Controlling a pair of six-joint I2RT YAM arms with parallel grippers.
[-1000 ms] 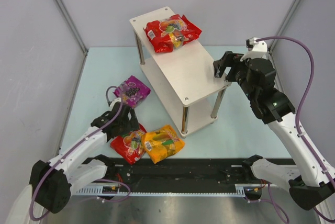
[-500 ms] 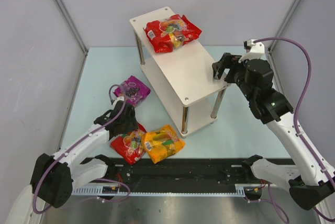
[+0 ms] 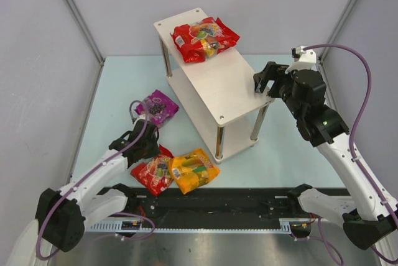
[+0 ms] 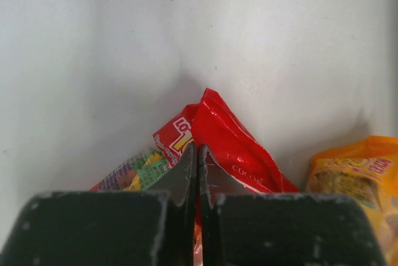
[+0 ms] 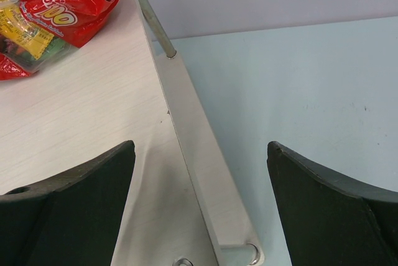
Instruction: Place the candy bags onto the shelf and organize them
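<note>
A red candy bag [image 3: 154, 173] lies on the table beside an orange-yellow bag [image 3: 194, 170]. My left gripper [image 3: 151, 149] is shut on the red bag's far corner; in the left wrist view the red film [image 4: 230, 135] rises in a peak at the closed fingertips [image 4: 198, 154]. The smaller purple bag [image 3: 157, 107] lies just beyond. A second red bag [image 3: 204, 38] rests on the far end of the shelf's [image 3: 230, 92] top board. My right gripper [image 3: 266, 79] hangs open over the near right edge of that board [image 5: 81, 123], holding nothing.
The shelf stands diagonally across the table's middle, slim metal legs [image 3: 219, 140] at its corners, with its lower board beneath. Grey walls enclose the table on three sides. A black rail [image 3: 217, 207] runs along the near edge by the arm bases.
My left gripper's jaws have closed from wide open onto the red bag's corner. The right arm has barely shifted.
</note>
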